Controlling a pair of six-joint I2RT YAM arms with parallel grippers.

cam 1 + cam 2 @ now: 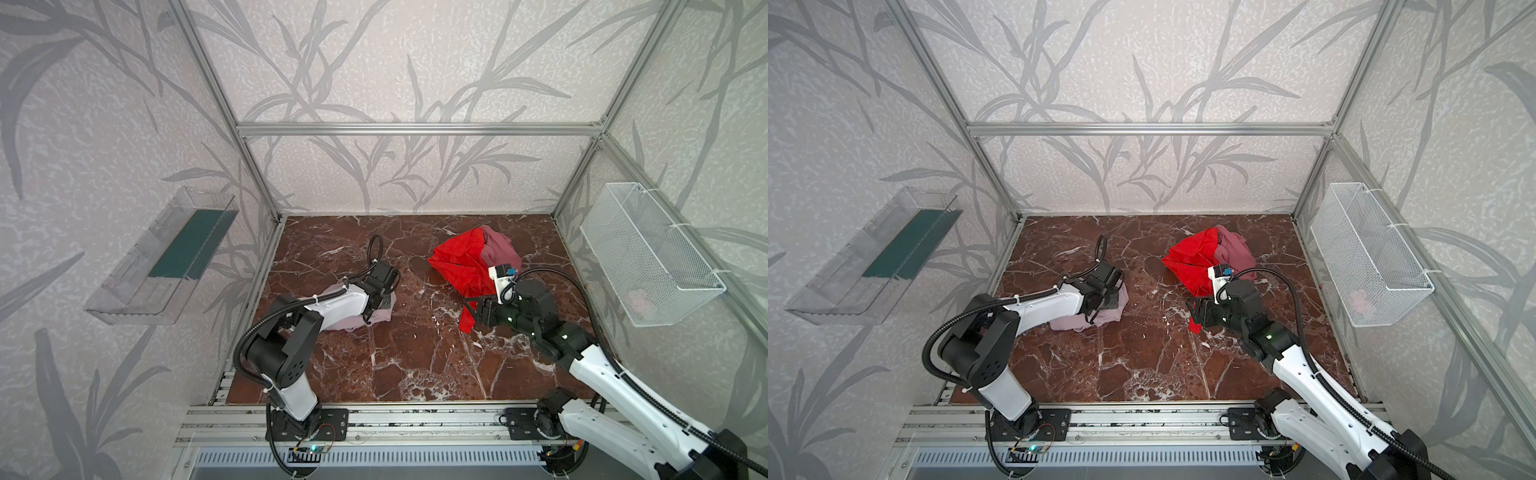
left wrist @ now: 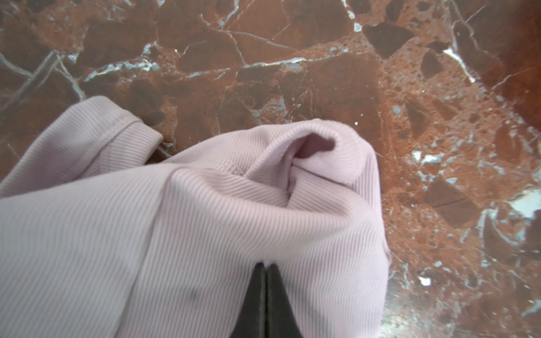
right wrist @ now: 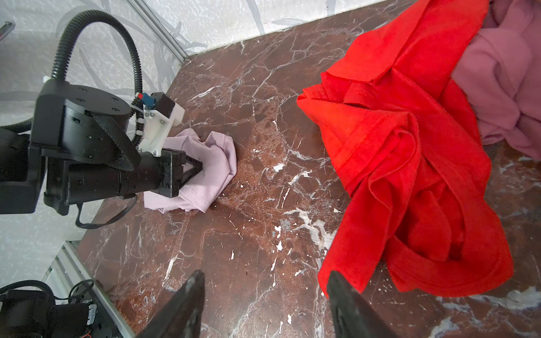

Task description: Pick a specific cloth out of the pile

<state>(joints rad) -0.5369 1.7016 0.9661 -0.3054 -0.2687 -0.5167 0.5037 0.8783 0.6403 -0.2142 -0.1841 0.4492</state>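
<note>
Pale lilac cloth (image 2: 205,222) lies on its own, well left of the pile (image 1: 465,257).
Finely ribbed, hemmed and crumpled on the marble table (image 1: 415,357), it is partly hidden under the left gripper (image 2: 265,264), whose jaws are pressed together at its surface; whether fabric is caught between them is unclear. Just in front of the pile, the right gripper (image 3: 265,275) stands spread.

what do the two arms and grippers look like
The left arm and right arm have white shells on black joints, each with a black ribbed hose alongside. Each carries a white camera mount with a blue plug. The left gripper and right gripper are black with tapering fingers.
</note>
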